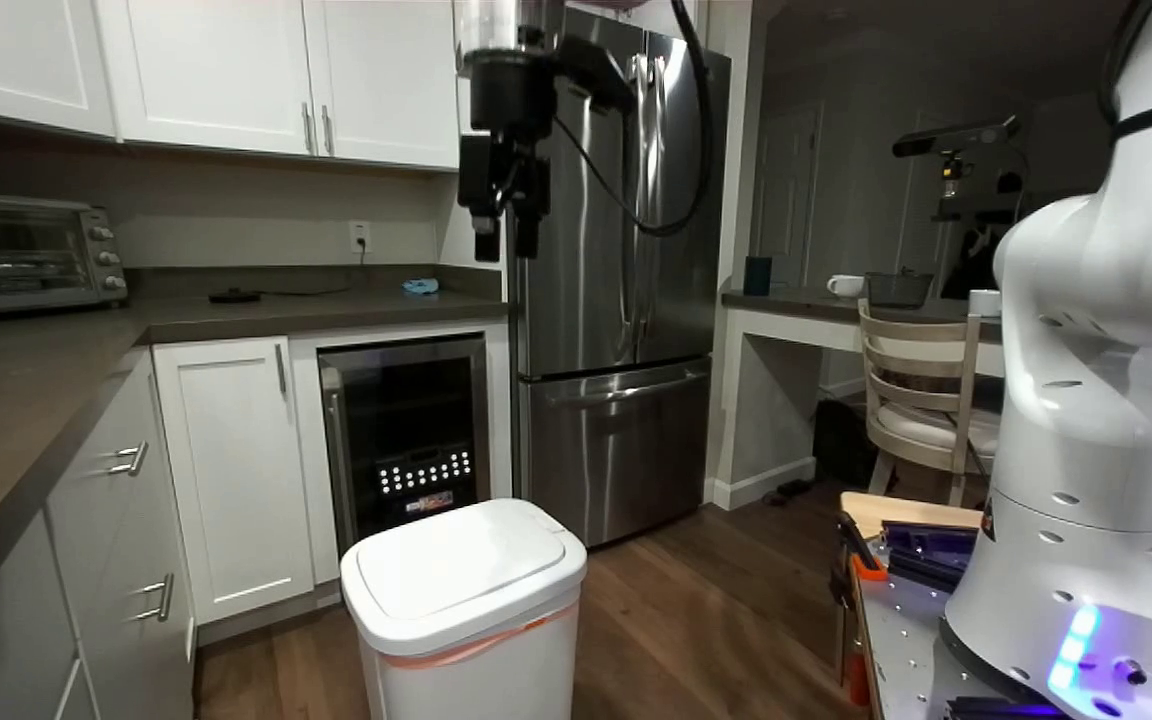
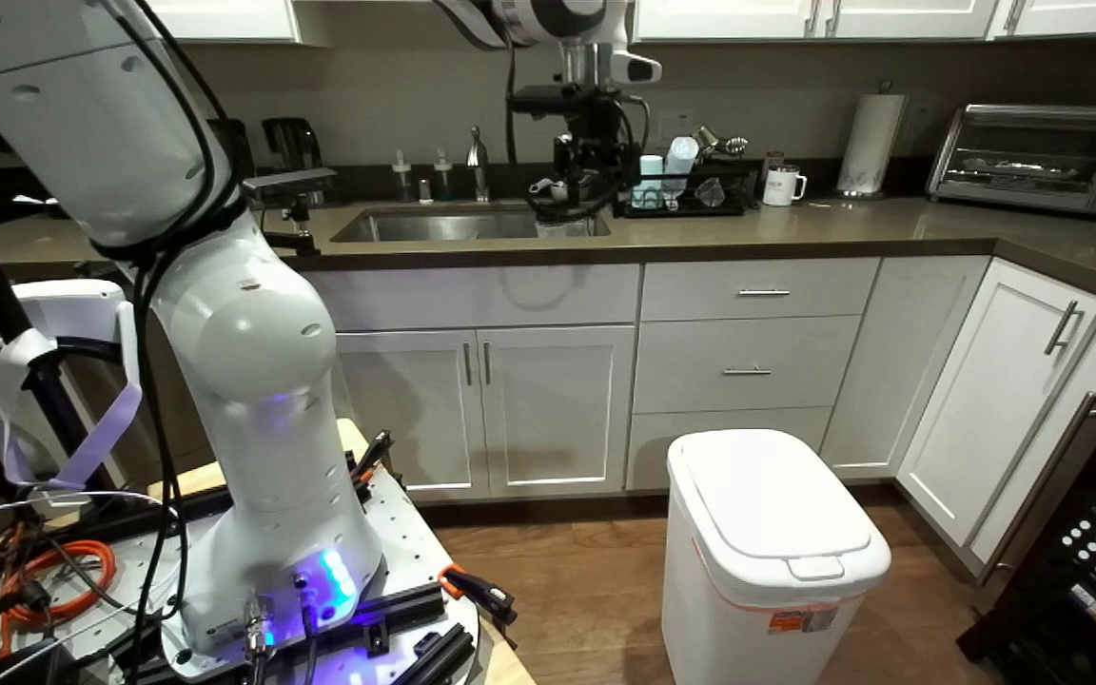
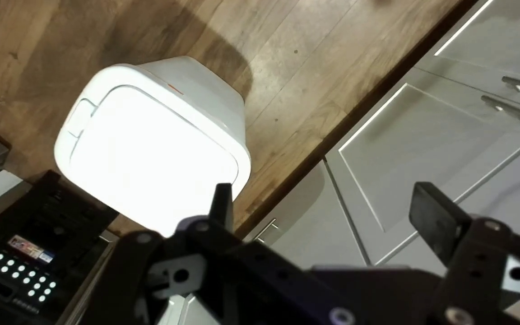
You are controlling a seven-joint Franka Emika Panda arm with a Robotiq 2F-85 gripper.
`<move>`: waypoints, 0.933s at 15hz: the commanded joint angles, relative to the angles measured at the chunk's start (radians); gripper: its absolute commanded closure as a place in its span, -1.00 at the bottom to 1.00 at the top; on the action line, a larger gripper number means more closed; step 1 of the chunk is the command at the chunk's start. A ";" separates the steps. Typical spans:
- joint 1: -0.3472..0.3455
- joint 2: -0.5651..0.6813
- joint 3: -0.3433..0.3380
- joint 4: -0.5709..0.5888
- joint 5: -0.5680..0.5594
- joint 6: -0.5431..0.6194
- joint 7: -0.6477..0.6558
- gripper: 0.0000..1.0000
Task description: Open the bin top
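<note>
The white bin [image 1: 481,675] stands on the floor with an orange-red band below its rim; it also shows in an exterior view [image 2: 748,618] and in the wrist view [image 3: 206,92]. The bin top [image 1: 461,560] lies flat and shut in both exterior views [image 2: 776,495]; it looks overexposed in the wrist view [image 3: 151,158]. A small tab [image 2: 815,568] sits at one short end of the rim, also visible in the wrist view [image 3: 81,118]. My gripper [image 1: 507,245] points down, well above the bin and apart from it. Its fingers [image 3: 325,192] are wide apart with nothing between them.
White cabinets with bar handles [image 2: 748,371] and a dark countertop [image 2: 795,233] stand behind the bin. A black-fronted cooler [image 1: 406,430] and a steel fridge [image 1: 626,300] are close by. The robot's base table [image 2: 415,533] holds tools and cables.
</note>
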 commanded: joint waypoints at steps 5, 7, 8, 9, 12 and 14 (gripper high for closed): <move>-0.084 0.454 -0.110 0.204 -0.007 0.262 -0.080 -1.00; -0.103 0.579 -0.134 0.305 -0.016 0.294 -0.069 -1.00; -0.110 0.639 -0.148 0.362 -0.027 0.302 -0.050 -1.00; -0.116 0.702 -0.160 0.421 -0.032 0.307 -0.039 -1.00; -0.125 0.880 -0.210 0.612 -0.048 0.301 0.013 -1.00; -0.128 0.985 -0.252 0.735 -0.063 0.285 0.063 -1.00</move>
